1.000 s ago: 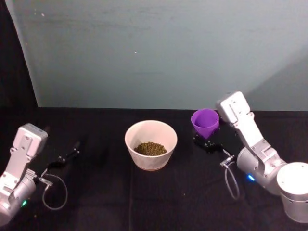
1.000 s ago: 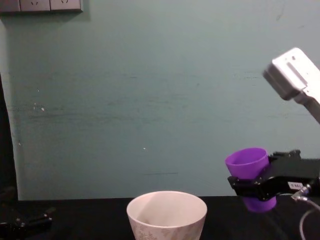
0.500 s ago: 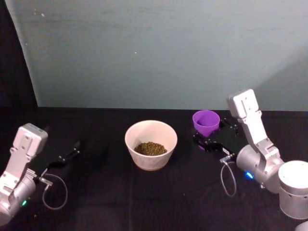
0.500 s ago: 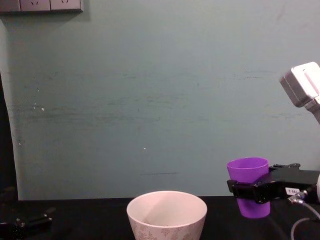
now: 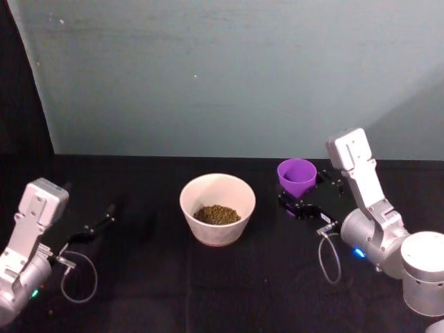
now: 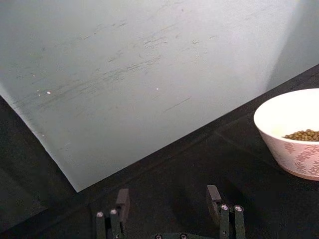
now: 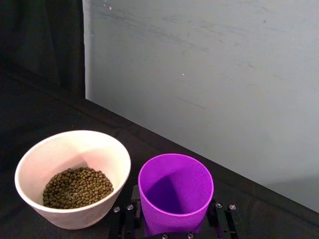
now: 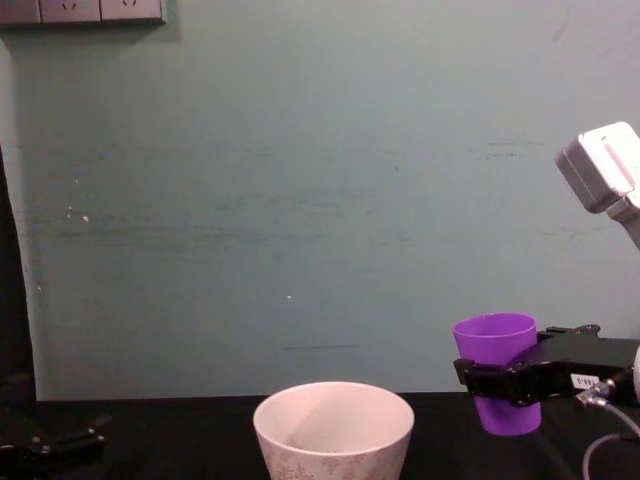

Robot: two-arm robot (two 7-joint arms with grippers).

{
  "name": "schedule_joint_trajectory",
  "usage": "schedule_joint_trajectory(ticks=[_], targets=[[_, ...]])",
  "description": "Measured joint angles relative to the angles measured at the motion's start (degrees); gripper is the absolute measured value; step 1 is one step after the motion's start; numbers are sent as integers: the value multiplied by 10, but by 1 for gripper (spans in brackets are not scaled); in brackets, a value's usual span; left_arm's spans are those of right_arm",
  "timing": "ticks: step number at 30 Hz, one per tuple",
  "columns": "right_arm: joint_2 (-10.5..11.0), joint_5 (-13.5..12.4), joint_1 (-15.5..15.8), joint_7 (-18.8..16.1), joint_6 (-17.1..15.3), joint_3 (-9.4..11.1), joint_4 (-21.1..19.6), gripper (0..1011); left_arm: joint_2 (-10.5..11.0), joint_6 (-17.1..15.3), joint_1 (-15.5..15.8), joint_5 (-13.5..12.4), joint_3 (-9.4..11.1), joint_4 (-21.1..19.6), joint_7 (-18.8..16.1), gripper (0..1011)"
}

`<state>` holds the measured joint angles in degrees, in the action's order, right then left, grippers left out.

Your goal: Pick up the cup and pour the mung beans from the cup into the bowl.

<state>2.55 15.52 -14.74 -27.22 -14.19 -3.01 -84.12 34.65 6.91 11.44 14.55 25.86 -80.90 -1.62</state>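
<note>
The purple cup (image 5: 297, 177) stands upright to the right of the bowl, and its inside (image 7: 175, 191) holds no beans. My right gripper (image 5: 301, 202) is shut on the cup, its black fingers clamping both sides (image 8: 505, 380). I cannot tell whether the cup's base touches the table. The pale bowl (image 5: 208, 232) sits at the table's middle with a heap of mung beans (image 5: 216, 214) inside; the beans (image 7: 77, 186) are plain in the right wrist view. My left gripper (image 5: 104, 218) is parked at the far left, fingers (image 6: 214, 196) spread open with nothing between them.
A black cloth covers the table (image 5: 139, 291), and a teal wall (image 5: 222, 76) stands right behind it. Loose cables loop beside each arm (image 5: 329, 260). Wall sockets (image 8: 80, 10) sit high at the upper left.
One second ago the cup was tilted toward the bowl and held higher. It has since swung upright and come down as the right arm moved right. The left arm has not moved.
</note>
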Motion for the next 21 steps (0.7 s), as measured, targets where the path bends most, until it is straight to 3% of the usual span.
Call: schedule_joint_trajectory(ticks=[8, 14, 21], targets=[[8, -9, 15, 0, 3, 2, -9, 731, 0, 0, 0, 0, 0, 0, 0, 1011], [2, -50, 34, 2, 53, 14, 17, 731, 0, 0, 0, 0, 0, 0, 0, 1011], [-3, -86, 25, 2, 120, 19, 80, 731, 0, 0, 0, 0, 0, 0, 0, 1011]])
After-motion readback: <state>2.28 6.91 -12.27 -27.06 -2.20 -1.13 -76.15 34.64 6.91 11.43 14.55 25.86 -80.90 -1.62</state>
